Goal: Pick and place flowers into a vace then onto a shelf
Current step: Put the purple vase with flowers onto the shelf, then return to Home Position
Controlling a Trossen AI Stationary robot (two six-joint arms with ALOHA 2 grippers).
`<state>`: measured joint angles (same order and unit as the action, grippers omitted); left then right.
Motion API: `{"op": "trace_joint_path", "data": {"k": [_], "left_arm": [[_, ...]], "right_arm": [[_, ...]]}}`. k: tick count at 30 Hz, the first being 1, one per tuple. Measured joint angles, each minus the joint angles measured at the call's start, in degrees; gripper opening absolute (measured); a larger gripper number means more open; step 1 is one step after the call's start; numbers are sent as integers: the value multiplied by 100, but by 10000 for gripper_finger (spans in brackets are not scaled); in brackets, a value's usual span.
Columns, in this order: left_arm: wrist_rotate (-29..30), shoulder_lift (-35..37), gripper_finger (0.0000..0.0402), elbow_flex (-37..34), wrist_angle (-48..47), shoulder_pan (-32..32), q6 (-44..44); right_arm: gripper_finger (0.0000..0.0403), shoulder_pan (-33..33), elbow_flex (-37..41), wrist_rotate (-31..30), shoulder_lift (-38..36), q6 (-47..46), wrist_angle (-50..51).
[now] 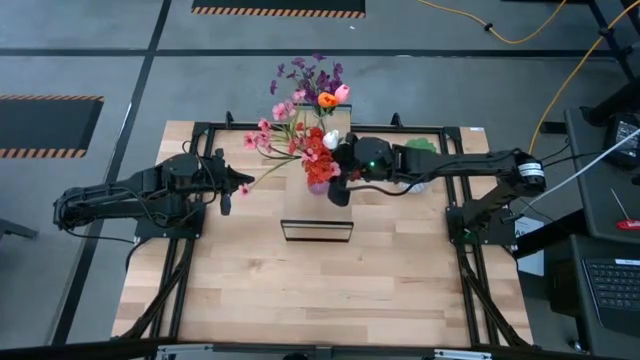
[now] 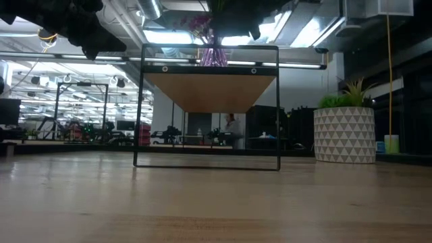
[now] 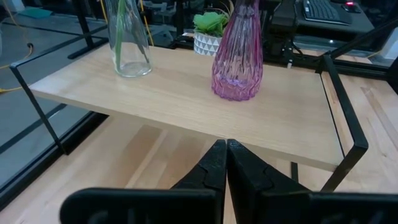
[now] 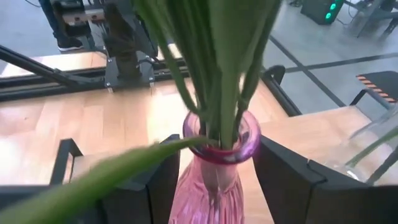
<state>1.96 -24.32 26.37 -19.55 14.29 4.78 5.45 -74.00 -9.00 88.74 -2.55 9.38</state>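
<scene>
The shelf (image 1: 318, 212) stands in the middle of the table, its dark-framed end (image 2: 206, 108) toward the near edge. On its plank (image 3: 186, 93) stand a pink ribbed vase (image 3: 236, 62) and, farther back, a clear vase (image 3: 127, 37). Both hold green stems. Red and pink flowers (image 1: 318, 160) rise from the pink vase, purple and orange ones (image 1: 315, 85) from the clear one. My right gripper (image 4: 217, 183) is open. Its fingers (image 4: 155, 186) stand on either side of the pink vase (image 4: 214, 180), at its neck, with no contact showing. My left gripper (image 3: 227, 165) is shut and holds nothing. It hangs left of the shelf (image 1: 240, 186).
A round green plant in a white patterned pot (image 2: 344, 131) stands on the table right of the shelf, under my right arm (image 1: 420, 147). Black frame rails (image 1: 200, 135) run along the table's edges. Bare wood (image 1: 320, 290) lies between the shelf and the near edge.
</scene>
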Motion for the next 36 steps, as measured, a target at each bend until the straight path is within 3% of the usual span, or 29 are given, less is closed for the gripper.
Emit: {"op": "trace_joint_path", "data": {"k": [24,36], "left_arm": [[0,1,7,0,2,1,0],[0,2,5,0,0,0,0]], "right_arm": [[202,-2,0,-358,-627,-41,712],[202,-89,0,-772,-1103,-445,1978]]}}
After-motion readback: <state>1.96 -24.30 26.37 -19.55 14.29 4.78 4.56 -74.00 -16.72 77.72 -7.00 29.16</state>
